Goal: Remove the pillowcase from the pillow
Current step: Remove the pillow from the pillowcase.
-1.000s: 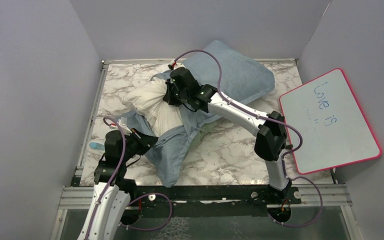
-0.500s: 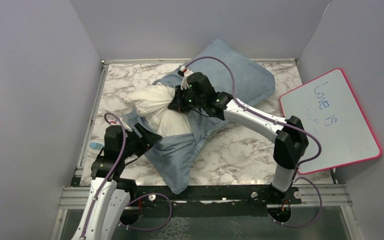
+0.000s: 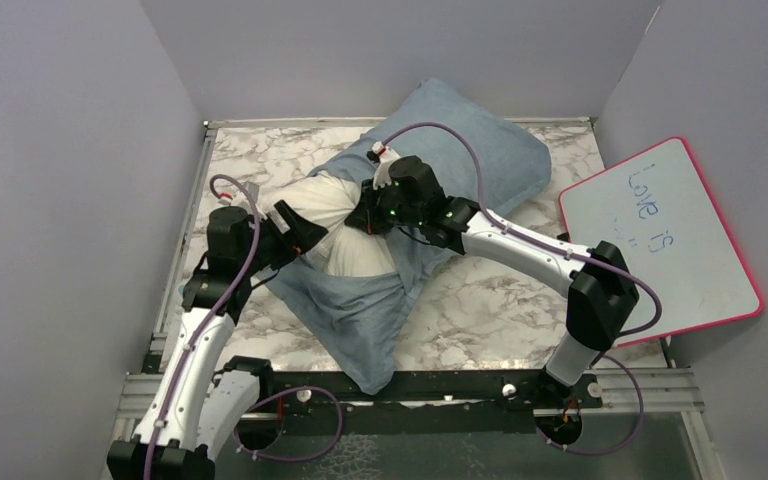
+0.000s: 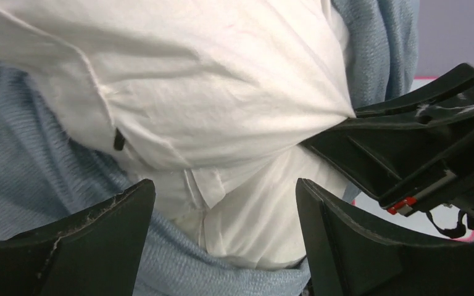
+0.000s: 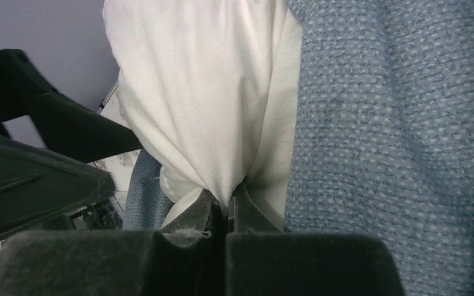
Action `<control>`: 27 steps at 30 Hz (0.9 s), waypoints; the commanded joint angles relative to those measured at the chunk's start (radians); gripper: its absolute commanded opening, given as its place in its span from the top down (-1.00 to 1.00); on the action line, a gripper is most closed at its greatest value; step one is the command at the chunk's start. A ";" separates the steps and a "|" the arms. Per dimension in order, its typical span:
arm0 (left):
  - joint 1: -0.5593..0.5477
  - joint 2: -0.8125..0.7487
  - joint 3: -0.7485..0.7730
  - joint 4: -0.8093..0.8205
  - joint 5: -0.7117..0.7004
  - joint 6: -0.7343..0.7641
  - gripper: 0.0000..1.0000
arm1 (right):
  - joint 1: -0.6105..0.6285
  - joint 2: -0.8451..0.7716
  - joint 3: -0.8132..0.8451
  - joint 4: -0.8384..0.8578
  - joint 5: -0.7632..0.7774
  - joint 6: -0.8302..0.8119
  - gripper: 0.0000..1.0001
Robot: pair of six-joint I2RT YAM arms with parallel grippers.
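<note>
Here, the right gripper (image 5: pixel 225 202) is clenched on a tight pleat of white cloth from the pillow (image 3: pixel 332 228), and the fabric is drawn into creases that fan out from the pinch. Facing it from the left, the left gripper (image 4: pixel 222 185) is released. Its jaws are spread wide just short of the same white bulge and grasp nothing. The two grippers are near each other, on opposite sides of the exposed pillow end.

Around that bulge the pillowcase (image 3: pixel 480 140) shows its dusty grey-blue face. Its mouth is rucked back in folds, so the pillow's bare end points toward the left side of the marbled table (image 3: pixel 480 300). The covered remainder stretches away to the far right corner, so the long axis runs diagonally from mid-left to far right. A slack, flat flap of the case trails toward the near edge, between the arm bases.

The left wrist view shows a small dark mark on the white cloth, too unclear to identify. Well apart to the right, a pink-rimmed whiteboard (image 3: pixel 660 250) sits at the table's edge. It is handwritten in blue with "Love is", the letters turned sideways in the top view.
</note>
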 commanded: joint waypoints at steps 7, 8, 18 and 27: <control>-0.050 0.099 -0.200 0.381 0.188 -0.145 -0.72 | -0.015 -0.052 0.005 0.061 -0.034 0.065 0.99; -0.073 0.087 -0.223 0.382 0.165 -0.156 -0.72 | -0.016 -0.049 0.014 0.060 -0.039 0.072 0.99; -0.276 0.109 -0.315 0.519 0.060 -0.195 0.04 | -0.015 -0.002 0.129 0.028 -0.117 0.094 0.99; -0.281 0.133 -0.270 0.518 0.012 -0.168 1.00 | -0.015 -0.126 0.113 -0.280 -0.043 0.073 0.08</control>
